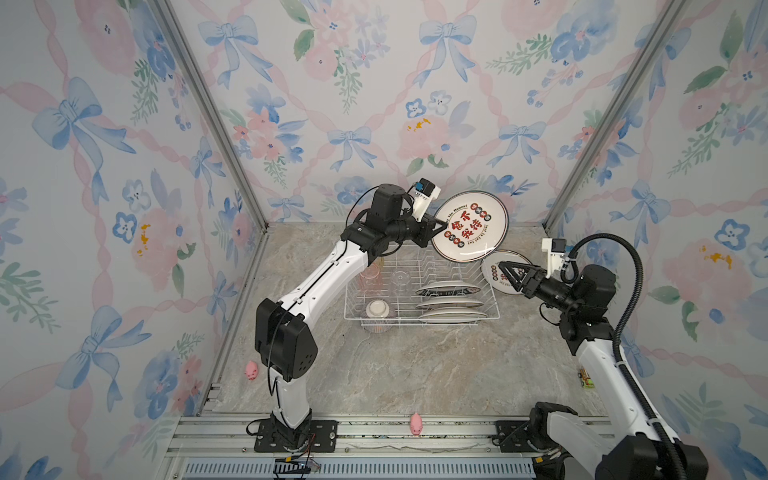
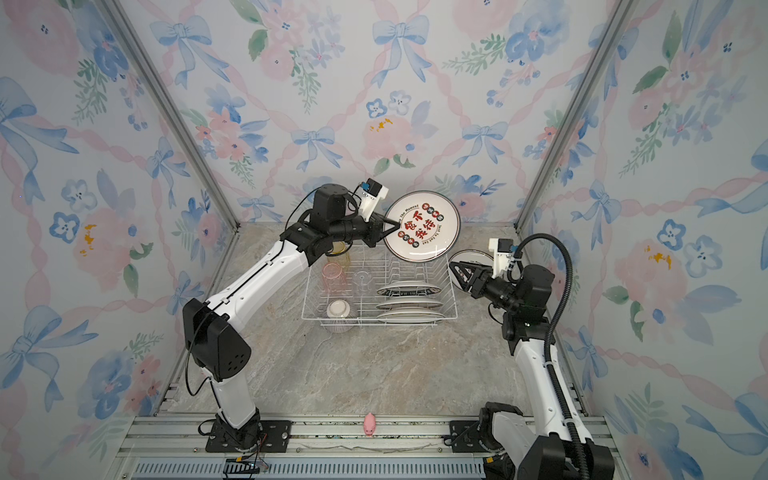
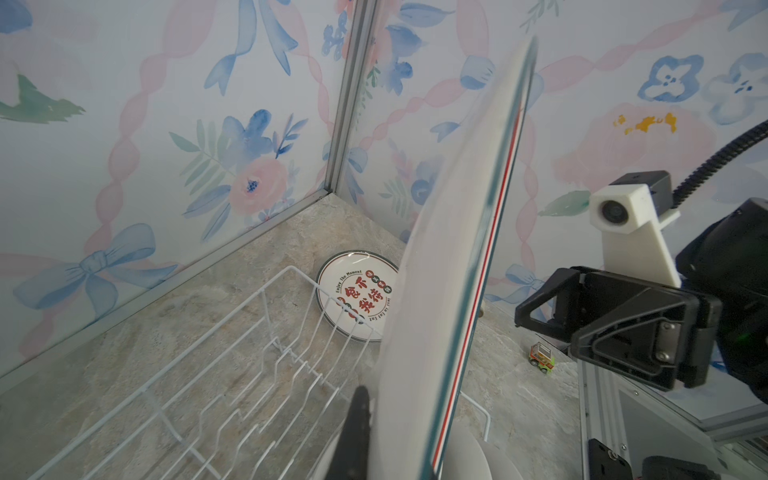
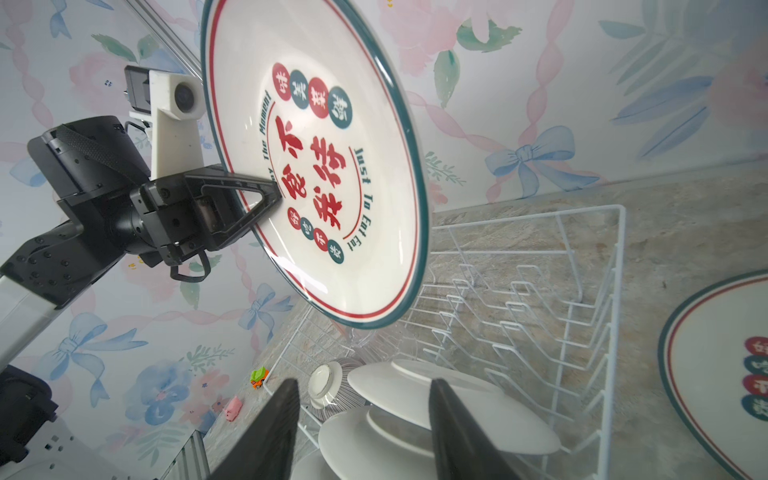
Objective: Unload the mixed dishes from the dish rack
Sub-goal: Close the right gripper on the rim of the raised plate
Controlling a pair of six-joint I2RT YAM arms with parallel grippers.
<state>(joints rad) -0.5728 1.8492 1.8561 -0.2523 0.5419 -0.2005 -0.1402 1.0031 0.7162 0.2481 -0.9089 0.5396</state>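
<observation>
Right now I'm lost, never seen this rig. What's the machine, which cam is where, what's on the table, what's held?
Two robot arms are bolted at the front edge of a table, each ending in a two-fingered pincer. Two pictures come from a camera pair looking down on the whole scene; the other two come from a camera on each wrist. The left pincer is shut on the rim of a lettered plate, held up above the dish rack. The right pincer is open and empty. The rack holds three plates leaning in its prongs, an upturned bowl, a clear tumbler and a pink tumbler. Another lettered plate lies flat on the table beside it.
</observation>
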